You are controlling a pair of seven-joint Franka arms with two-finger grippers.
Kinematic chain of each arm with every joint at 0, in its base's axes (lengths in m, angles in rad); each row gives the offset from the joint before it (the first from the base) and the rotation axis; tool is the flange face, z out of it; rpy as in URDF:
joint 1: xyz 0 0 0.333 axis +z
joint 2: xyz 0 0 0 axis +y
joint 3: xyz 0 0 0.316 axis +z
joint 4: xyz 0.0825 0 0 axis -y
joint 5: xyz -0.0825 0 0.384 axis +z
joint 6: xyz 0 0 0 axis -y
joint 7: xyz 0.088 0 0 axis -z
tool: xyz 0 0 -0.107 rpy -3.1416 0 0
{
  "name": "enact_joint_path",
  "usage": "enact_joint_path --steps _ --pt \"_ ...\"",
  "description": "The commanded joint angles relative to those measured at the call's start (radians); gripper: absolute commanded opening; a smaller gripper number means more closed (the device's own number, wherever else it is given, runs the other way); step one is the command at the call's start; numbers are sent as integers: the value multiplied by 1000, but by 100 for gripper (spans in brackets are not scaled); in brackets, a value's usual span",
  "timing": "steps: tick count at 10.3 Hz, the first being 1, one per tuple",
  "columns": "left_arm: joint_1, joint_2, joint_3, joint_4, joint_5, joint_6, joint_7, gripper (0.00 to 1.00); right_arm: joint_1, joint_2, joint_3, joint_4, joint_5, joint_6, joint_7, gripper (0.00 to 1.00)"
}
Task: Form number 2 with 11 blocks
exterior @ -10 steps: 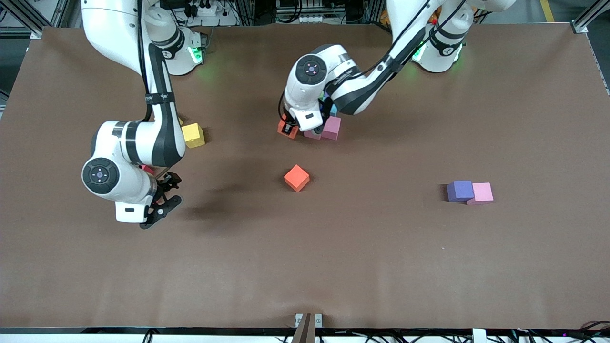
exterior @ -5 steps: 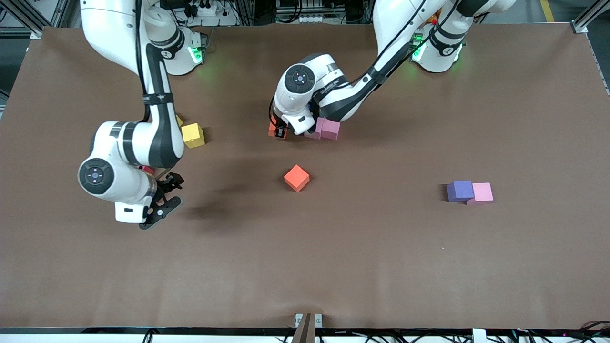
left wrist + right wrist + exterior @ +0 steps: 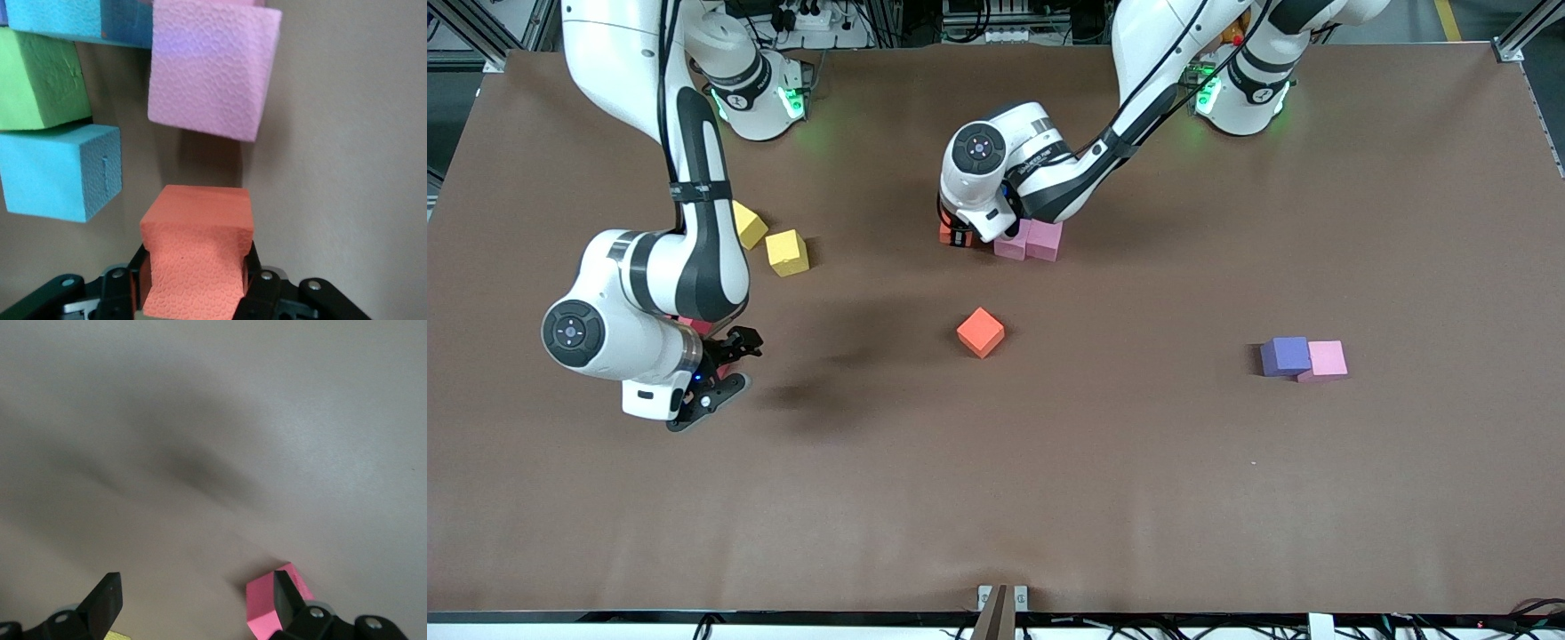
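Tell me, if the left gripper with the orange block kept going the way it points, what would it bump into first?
Probably the pink block straight ahead of the left gripper and its orange block, though the depth is unclear.

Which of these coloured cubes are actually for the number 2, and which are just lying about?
For the job:
- orange cube held shut in the left gripper
- cluster being built: pink cubes, cyan cube, green cube
- loose orange cube
- purple cube and pink cube
- red-pink cube by the open right gripper

Lying about:
- two yellow cubes
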Motion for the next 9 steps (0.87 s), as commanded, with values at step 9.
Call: enact_joint_path --steps 9 --pt "75 -63 -70 -175 171 87 -179 9 -30 1 14 6 38 -3 -6 100"
